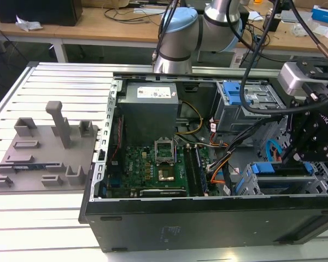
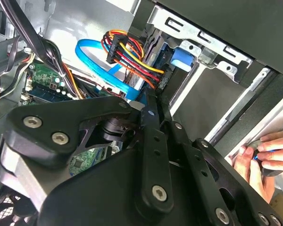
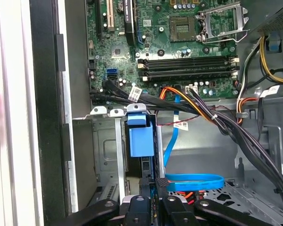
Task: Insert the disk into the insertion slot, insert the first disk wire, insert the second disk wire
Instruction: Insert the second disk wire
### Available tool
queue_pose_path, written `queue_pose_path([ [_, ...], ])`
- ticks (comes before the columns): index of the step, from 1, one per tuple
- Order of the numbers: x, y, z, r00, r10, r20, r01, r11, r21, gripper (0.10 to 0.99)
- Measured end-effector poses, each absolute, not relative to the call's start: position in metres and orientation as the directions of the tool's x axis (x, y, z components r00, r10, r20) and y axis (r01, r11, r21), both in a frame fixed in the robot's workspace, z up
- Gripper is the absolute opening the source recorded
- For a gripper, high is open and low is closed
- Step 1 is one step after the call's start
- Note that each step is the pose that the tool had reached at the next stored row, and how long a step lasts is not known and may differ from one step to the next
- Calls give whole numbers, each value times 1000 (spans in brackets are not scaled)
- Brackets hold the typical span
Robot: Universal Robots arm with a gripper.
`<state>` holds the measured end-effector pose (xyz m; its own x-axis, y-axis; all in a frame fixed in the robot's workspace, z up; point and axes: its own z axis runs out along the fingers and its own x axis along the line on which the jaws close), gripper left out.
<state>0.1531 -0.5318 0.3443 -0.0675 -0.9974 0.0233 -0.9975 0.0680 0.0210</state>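
Black gripper point(image 3: 153, 190) linkages are seen nearest the lens, fingers drawn together on the disk point(image 3: 147, 172), which is lodged in the insertion slot point(image 3: 111, 155). At two o'clock from it, a blue data cable point(image 3: 193, 181) is looped; the motherboard point(image 3: 179, 42) is seen at twelve.

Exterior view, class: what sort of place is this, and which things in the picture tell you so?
Probably a robotics lab or electronics workshop. An open computer case lies on a slatted metal table, a robot arm reaches over it, and cluttered wooden workbenches stand behind.
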Motion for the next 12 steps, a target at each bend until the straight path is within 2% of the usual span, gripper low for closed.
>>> queue_pose_path([
  [12, 153, -532, 335, -67, -997, 24, -997, 68, 21, 161],
])
